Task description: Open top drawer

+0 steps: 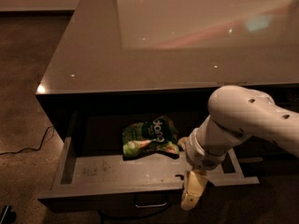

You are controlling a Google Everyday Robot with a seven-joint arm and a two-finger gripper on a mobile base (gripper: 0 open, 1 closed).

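The top drawer [112,171] stands pulled out from under the glossy grey counter top [140,45], showing its pale grey floor and sides. Its dark front runs along the bottom of the view, with the small loop handle [150,201] at its centre. A green snack bag [150,136] lies at the back of the drawer floor. My gripper [192,195] hangs from the white arm [243,120] over the drawer's front edge, just right of the handle. Only one cream finger shows clearly.
A dark cable [28,146] lies on the brown floor at the left. A small dark object [4,214] sits at the bottom left corner. The cabinet continues to the right behind my arm.
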